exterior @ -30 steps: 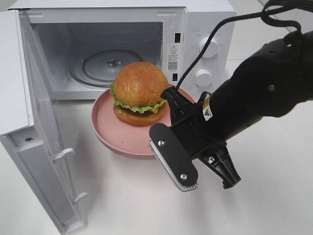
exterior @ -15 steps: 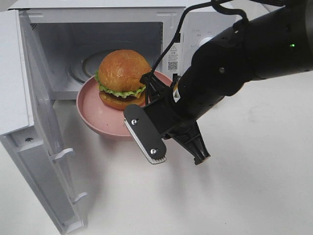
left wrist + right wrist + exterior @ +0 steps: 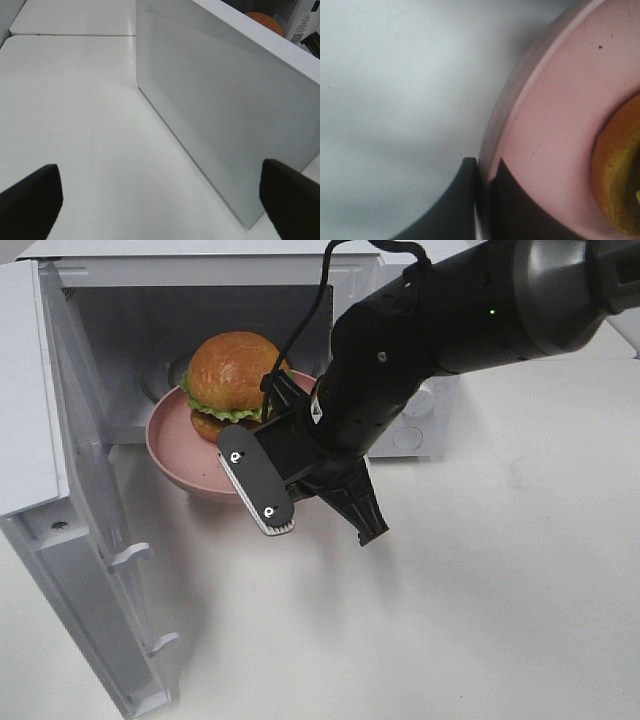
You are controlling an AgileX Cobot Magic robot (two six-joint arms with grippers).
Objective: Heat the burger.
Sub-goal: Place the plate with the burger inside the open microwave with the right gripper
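Observation:
The burger, with a golden bun and green lettuce, rides on a pink plate. The plate hangs at the mouth of the open microwave, its far side past the sill. My right gripper is shut on the plate's near-right rim. The right wrist view shows its fingers pinching the pink rim, with the bun's edge beside them. My left gripper stands open and holds nothing, outside the microwave door.
The white microwave door is swung wide open at the left, reaching toward the table's front. The control dials are mostly hidden behind my right arm. White tabletop stretches to the front and right.
My right gripper has carried the plate and burger leftward and back, from in front of the microwave to its opening. The left gripper has not changed.

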